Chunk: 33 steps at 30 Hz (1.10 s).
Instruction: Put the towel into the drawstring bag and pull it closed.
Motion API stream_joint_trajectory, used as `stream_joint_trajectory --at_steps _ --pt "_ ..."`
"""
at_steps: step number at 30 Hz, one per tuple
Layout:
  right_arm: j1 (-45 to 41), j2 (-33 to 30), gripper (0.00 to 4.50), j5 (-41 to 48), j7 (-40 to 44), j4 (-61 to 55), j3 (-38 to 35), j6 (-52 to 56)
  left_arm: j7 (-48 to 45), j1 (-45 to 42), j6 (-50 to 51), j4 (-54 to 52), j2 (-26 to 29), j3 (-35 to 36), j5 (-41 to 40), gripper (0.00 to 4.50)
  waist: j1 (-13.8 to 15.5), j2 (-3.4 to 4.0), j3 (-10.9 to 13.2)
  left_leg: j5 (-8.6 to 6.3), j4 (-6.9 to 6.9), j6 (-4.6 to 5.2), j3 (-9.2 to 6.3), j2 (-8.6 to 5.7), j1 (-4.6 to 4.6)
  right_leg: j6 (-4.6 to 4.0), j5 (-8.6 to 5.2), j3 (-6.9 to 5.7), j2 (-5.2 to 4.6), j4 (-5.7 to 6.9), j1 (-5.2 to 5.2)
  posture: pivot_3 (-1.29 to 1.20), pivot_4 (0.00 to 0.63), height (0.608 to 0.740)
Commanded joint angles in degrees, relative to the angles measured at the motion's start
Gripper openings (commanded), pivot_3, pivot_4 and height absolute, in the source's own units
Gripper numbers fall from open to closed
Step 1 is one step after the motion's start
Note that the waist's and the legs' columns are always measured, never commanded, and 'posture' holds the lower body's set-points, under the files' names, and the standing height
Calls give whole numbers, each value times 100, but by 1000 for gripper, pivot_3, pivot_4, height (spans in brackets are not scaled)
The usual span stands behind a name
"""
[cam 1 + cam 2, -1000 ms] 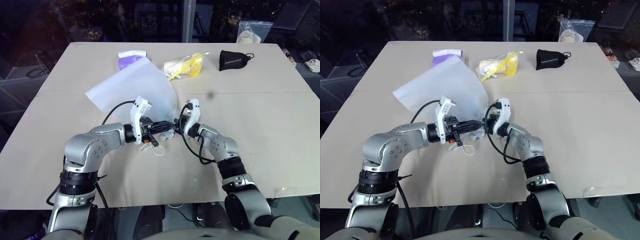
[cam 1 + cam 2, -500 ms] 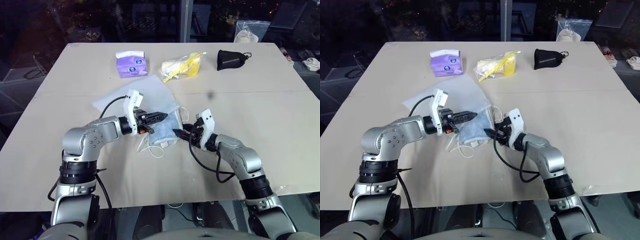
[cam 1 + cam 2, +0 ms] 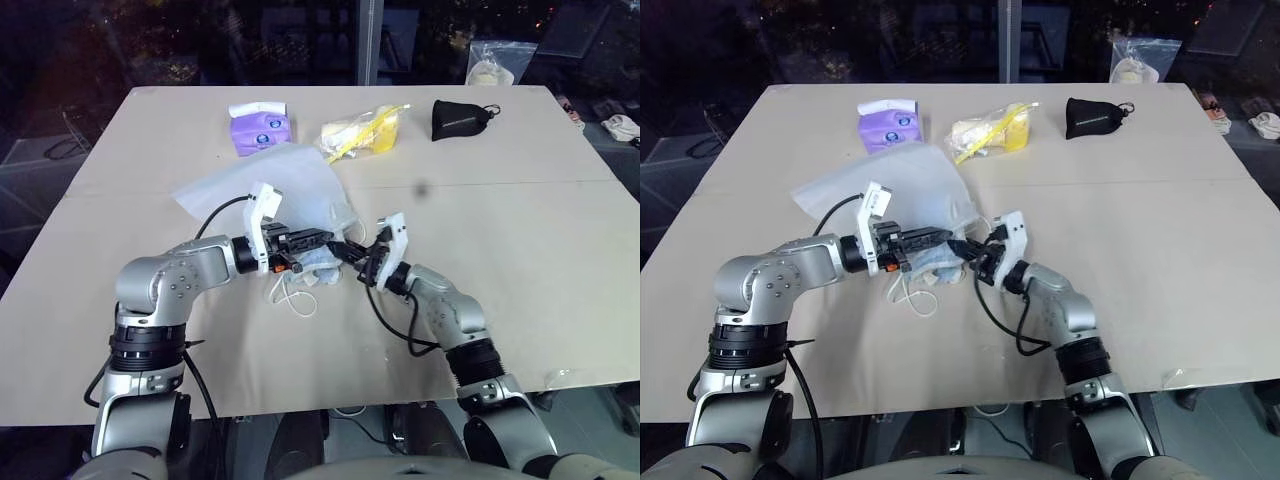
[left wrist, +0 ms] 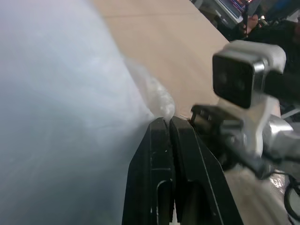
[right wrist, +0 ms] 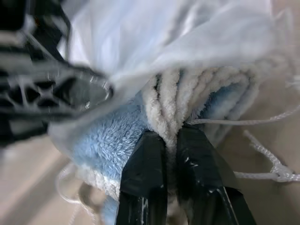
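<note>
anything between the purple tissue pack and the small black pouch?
Yes: a clear plastic bag with yellow contents lies between the purple tissue pack and the small black pouch, seen in both eye views.

The towel is fluffy looped terry; the drawstring bag thin, translucent cloth. The table looks matt and smooth; gripper fingers glossy black plastic.

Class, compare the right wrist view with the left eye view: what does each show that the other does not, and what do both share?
Right wrist view: the right gripper pinching the folded edge of the towel, its pile plain to see.
Left eye view: the purple tissue pack, yellow-filled plastic bag and black pouch at the table's far side.
Both: the drawstring bag draped over the towel, and its cords.
</note>
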Motion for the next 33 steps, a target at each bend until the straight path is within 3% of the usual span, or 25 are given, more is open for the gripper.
stream_joint_trajectory --at_steps 1,5,9,14,17,24,30,33 --pt "255 -418 44 897 103 -1447 -421 775 100 -350 553 -292 -178 399 -820 0 39 0 2 0 1 0 -1 -1 -6 0 0 -1 -1 -4 -2 0 150 740" --pt "493 -861 44 1417 -220 -2447 -622 1492 447 -649 1203 -195 -434 561 -1386 0 98 -1 2 0 1 0 0 -6 -5 2 -2 0 -5 -5 -1 0 150 740" --pt "447 -885 44 1226 -636 -2622 -432 1527 560 -626 1558 -100 -576 452 -1606 0 11 -1 2 0 -1 0 -1 -4 10 14 -10 8 6 1 0 0 150 740" --pt "-52 50 44 132 -855 -595 42 -51 705 -514 2125 124 -1117 575 -2343 0 -45 -3 1 0 0 0 -9 -3 19 18 -15 23 24 4 0 0 150 740" --pt "-401 498 44 -120 -877 449 -149 -936 818 -357 2243 5 -1141 491 -2352 0 -38 1 4 0 0 0 -12 -3 18 13 -7 31 31 4 -1 0 150 740" --pt "-576 539 44 -285 -1027 1032 -581 -1756 816 -145 1857 -20 -820 440 -2001 0 21 -1 4 -1 0 -1 -11 -21 -4 1 0 28 6 -8 -2 0 150 740" --pt "248 -385 2560 -802 -741 -731 107 -1290 643 -399 1069 389 -558 402 -1387 0 33 2 5 0 -2 -1 -16 -23 -1 0 -1 24 5 -3 -2 0 150 740" --pt "681 -1078 2560 -793 -627 -1940 315 -691 530 -631 806 683 -461 412 -1203 0 9 9 10 0 -2 -1 -16 -23 -1 0 -2 25 5 -3 -2 0 150 740"
